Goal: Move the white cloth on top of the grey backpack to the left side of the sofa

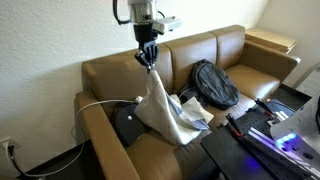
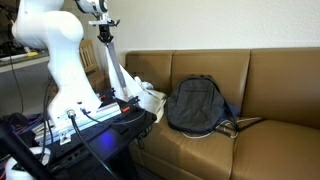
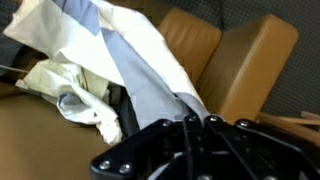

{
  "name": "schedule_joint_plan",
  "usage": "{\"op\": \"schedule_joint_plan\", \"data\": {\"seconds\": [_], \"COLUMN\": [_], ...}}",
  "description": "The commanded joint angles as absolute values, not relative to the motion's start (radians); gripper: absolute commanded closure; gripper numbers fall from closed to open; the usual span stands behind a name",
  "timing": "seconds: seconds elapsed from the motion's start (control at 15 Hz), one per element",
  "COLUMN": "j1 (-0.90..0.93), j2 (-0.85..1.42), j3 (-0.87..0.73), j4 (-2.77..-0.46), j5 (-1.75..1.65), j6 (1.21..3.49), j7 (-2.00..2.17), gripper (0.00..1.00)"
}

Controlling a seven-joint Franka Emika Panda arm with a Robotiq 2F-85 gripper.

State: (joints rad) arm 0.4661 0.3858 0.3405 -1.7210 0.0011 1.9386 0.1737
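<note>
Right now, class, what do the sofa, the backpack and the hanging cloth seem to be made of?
The sofa looks like brown leather or imitation leather, smooth with a soft sheen. The backpack: dark woven synthetic fabric, probably nylon, matte. The cloth: thin white woven textile, perhaps cotton; it drapes in soft folds from the gripper.

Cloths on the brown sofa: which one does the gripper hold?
The long white cloth, hanging down from the shut gripper. The other, a crumpled pale cloth, lies loose on the seat cushion beside the grey backpack.
</note>
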Motion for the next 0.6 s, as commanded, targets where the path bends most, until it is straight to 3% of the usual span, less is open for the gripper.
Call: {"op": "schedule_joint_plan", "data": {"seconds": [0.0, 0.53], "j1": [0.539, 0.639], "j2": [0.443, 0.569], "j3": [0.327, 0.184], "j4": [-1.544, -1.473], "j5": [-0.054, -0.391], "j6": [1.995, 2.024], "j7": [0.285, 0.339], "gripper": [1.00, 1.00]}}
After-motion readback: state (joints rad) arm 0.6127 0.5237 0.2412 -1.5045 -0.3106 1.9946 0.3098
